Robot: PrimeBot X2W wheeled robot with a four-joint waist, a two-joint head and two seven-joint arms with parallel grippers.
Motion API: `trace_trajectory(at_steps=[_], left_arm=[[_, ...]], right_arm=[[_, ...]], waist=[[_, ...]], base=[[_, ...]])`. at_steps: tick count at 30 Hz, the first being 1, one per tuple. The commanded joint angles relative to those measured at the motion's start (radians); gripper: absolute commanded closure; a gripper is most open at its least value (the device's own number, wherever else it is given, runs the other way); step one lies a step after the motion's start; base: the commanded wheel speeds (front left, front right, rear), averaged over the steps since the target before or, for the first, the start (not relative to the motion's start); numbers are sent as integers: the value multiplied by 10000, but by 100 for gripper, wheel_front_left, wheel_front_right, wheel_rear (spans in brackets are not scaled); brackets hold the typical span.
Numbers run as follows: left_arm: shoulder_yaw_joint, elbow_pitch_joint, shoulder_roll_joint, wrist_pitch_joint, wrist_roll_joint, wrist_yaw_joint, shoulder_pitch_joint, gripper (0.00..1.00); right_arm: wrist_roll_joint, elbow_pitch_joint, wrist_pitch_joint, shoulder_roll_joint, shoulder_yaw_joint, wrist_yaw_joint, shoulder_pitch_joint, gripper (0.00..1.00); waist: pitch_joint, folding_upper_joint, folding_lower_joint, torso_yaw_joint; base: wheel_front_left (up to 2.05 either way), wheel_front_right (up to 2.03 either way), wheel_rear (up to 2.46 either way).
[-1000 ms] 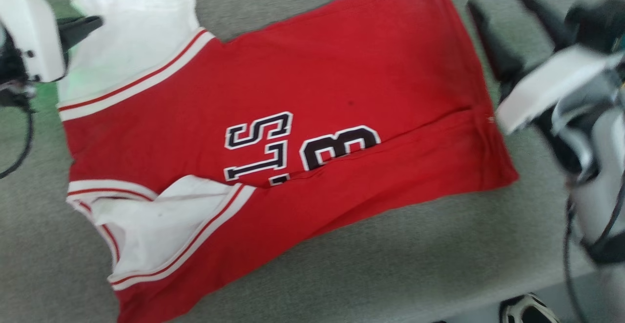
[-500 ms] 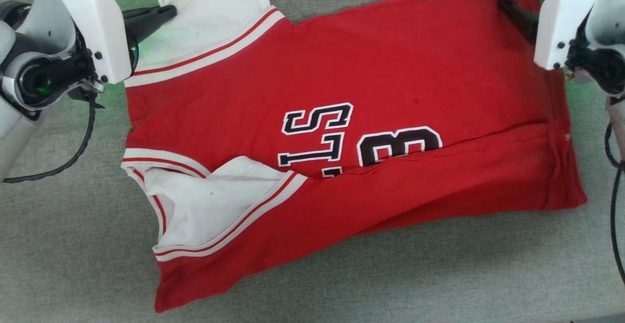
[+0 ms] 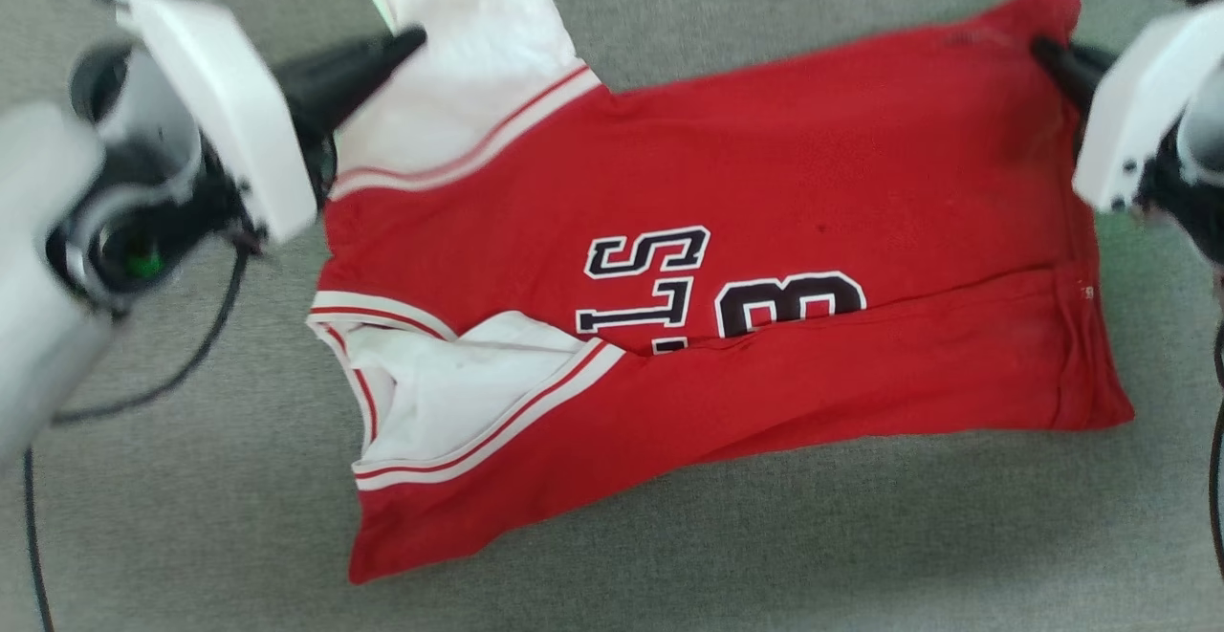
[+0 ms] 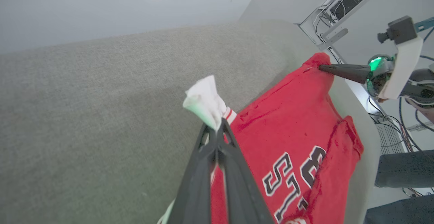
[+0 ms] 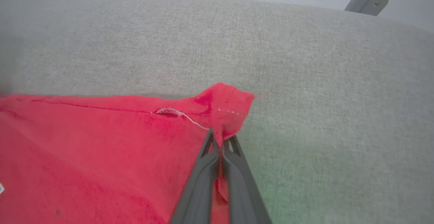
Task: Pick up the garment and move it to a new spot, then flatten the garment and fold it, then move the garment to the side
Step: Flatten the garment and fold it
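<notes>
The garment, a red jersey with white sleeves and black print, lies partly folded on the grey fabric surface, its near long edge turned over the print. My left gripper is shut on the far white sleeve, pinching it at the tips. At the hem's far corner my right gripper is shut on the red cloth, seen close in the right wrist view. In the left wrist view the right gripper holds that corner across the garment.
The grey surface stretches around the garment on all sides. Past its edge in the left wrist view stand a metal frame with cables and a person's dark trouser legs. Black cables trail from my left arm.
The head camera has shifted. The right gripper came in from the right with fingers apart and closed on the hem corner. Both grippers now hold the far edge, which sits slightly raised.
</notes>
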Motion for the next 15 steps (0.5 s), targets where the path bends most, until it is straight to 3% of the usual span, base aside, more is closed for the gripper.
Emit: trace_trajectory(at_steps=[1, 10, 15], left_arm=[[-74, -478, 282, -334, -7, -22, 455, 100], [-611, -2871, 2184, -2784, -34, -22, 3165, 100], [-1034, -3582, 2793, -4193, -64, -22, 4843, 100]], right_arm=[[123, -327, -84, -231, -33, -9, 505, 100], [349, -2561, 209, -1014, -1043, -9, 3526, 100], [121, -3871, 449, -827, -2097, -9, 5408, 100]], waist=[[-438, 0, 0, 210], [-1039, 0, 0, 430], [-1111, 0, 0, 517]], base=[[0, 0, 0], [0, 0, 0], [0, 0, 0]])
